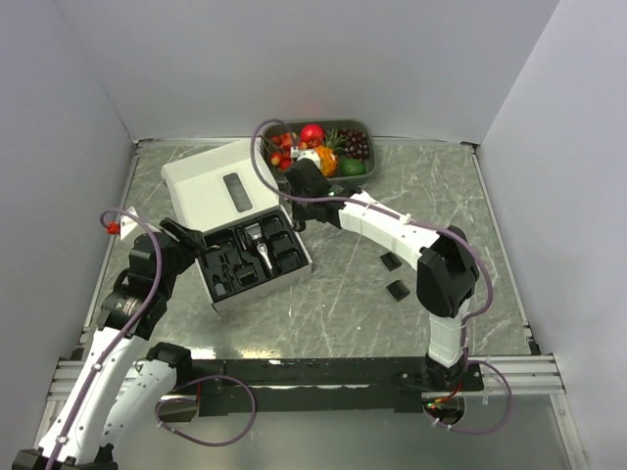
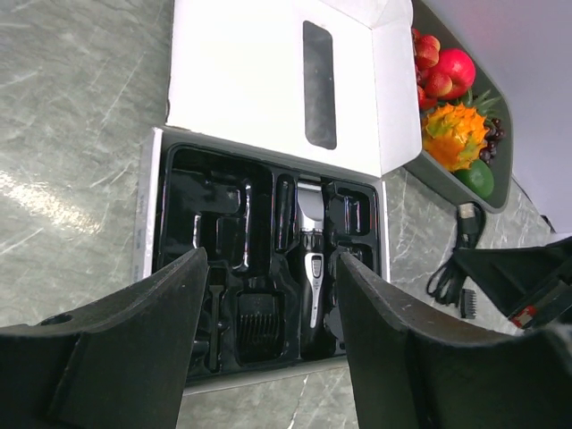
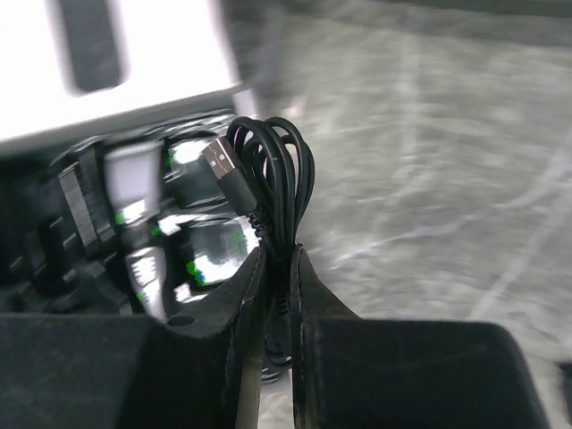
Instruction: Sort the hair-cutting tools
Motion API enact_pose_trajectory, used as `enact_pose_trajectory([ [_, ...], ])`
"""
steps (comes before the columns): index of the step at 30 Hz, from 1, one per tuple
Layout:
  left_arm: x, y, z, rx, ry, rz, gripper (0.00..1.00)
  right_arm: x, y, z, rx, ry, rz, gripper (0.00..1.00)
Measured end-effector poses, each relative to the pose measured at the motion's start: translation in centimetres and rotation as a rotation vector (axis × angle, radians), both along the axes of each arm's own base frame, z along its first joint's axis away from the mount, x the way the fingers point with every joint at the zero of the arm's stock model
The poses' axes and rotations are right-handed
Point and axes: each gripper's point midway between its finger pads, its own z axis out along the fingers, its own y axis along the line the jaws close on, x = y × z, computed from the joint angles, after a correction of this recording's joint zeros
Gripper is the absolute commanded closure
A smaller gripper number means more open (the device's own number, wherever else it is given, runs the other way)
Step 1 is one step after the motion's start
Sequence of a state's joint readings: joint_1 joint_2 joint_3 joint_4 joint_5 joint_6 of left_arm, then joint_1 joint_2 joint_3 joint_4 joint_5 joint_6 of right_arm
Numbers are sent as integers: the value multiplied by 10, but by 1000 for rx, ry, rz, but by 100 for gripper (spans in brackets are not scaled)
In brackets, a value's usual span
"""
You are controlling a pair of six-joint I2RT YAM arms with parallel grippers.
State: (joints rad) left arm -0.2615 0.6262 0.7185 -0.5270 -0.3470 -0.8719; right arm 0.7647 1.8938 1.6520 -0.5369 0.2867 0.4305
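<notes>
The coiled black USB cable [image 3: 273, 179] stands upright between the fingers of my right claw [image 3: 277, 259], which is clenched on it. Its silver plug points toward the box. The cable is held just beside the right edge of the open white cardboard box [image 1: 211, 186].

Inside the box, a black moulded plastic insert [image 2: 192, 192] carries the slim black-and-silver hair clipper [image 2: 311, 259] lengthwise in a middle slot. A black ribbed comb guard [image 2: 257, 320] sits in the compartment just beside it.

Two small black plastic parts [image 1: 391, 261] lie loose on the grey marbled table [image 1: 343, 313], right of the box, near each other but apart.

My left claw [image 2: 268, 344] hovers by the far left corner of the insert, released, its fingers spread wide with nothing between them.

The grey tray of colourful fruit [image 1: 364, 127] sits at the far edge of the table, just to the right of the box lid.
</notes>
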Motion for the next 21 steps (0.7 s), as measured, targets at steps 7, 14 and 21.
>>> enact_pose_trajectory([
  [7,-12,7,12,16,-28,8,35,-34,75,12,117,-29,278,86],
  [14,-23,11,20,25,-50,10,34,-40,131,27,196,-94,556,86],
  [21,-30,16,19,41,-46,17,35,-31,173,24,208,-144,742,82],
])
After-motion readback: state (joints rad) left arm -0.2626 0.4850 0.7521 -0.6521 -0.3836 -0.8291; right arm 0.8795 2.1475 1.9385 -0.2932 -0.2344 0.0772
